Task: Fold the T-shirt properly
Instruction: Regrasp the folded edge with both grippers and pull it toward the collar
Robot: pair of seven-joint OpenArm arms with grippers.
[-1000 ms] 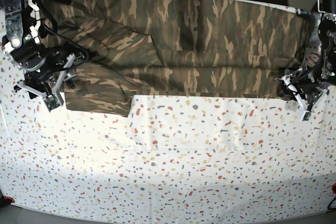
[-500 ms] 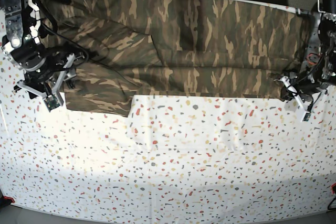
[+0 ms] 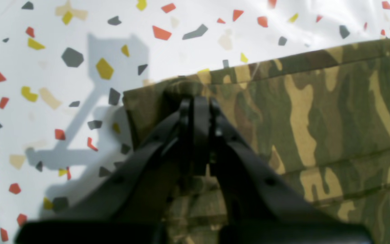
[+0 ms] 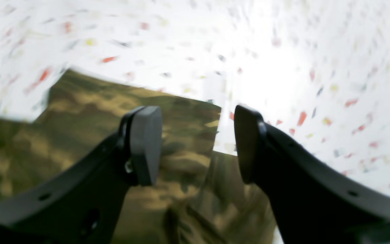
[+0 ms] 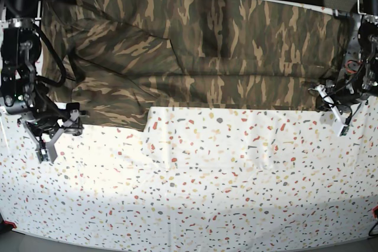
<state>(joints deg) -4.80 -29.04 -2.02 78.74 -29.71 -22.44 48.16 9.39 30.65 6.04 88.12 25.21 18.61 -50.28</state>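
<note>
Left wrist: tool (image 3: 197,105) pinching T-shirt (image 3: 317,112) edge.

The left gripper (image 3: 196,101) is low at the right edge of the base view, its black jaws pressed together on a pinch of the T-shirt (image 3: 317,112) at its corner. The right gripper (image 4: 195,142) hangs at the left edge of the base view with its jaws spread wide, holding nothing.
</note>
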